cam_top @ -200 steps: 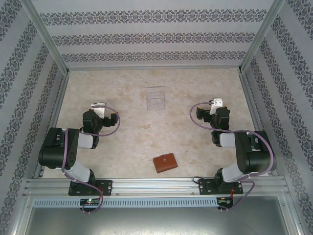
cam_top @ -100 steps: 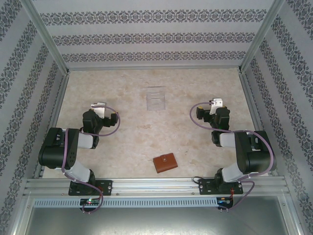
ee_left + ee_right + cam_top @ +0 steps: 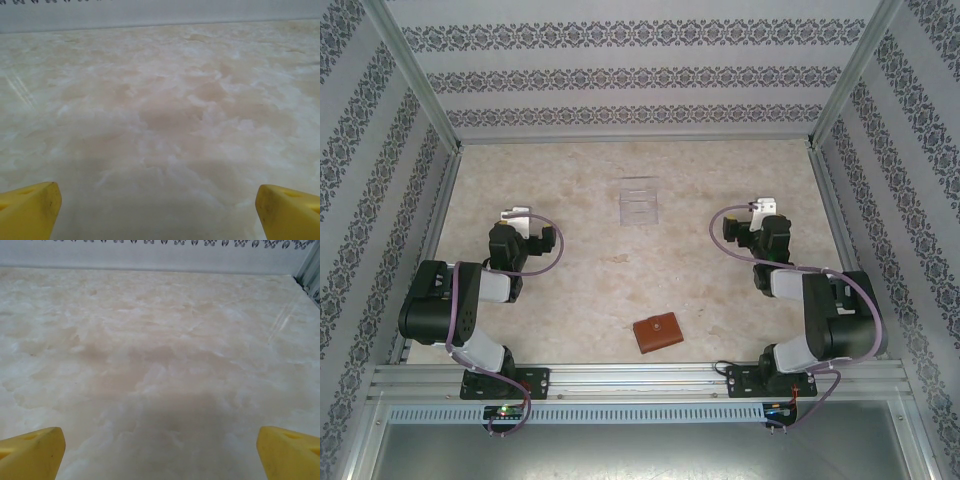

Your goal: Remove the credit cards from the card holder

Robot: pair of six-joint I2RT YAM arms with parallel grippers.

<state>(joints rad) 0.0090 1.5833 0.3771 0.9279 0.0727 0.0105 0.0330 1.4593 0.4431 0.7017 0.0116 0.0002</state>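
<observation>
The card holder, a reddish-brown leather wallet with a tan strap tab, lies folded shut on the table near the front edge, between the two arm bases. The credit cards are hidden. My left gripper hovers at the left middle of the table, far from the wallet. In the left wrist view it is open, yellow fingertips wide apart over bare table. My right gripper is at the right middle. It is also open, with its fingertips spread and nothing between them.
A clear rectangular tray sits at the centre back of the marble-patterned table. Patterned walls and metal posts close in the sides and back. A metal rail runs along the front edge.
The left gripper has moved a little to the left. The wallet and tray have not moved.
</observation>
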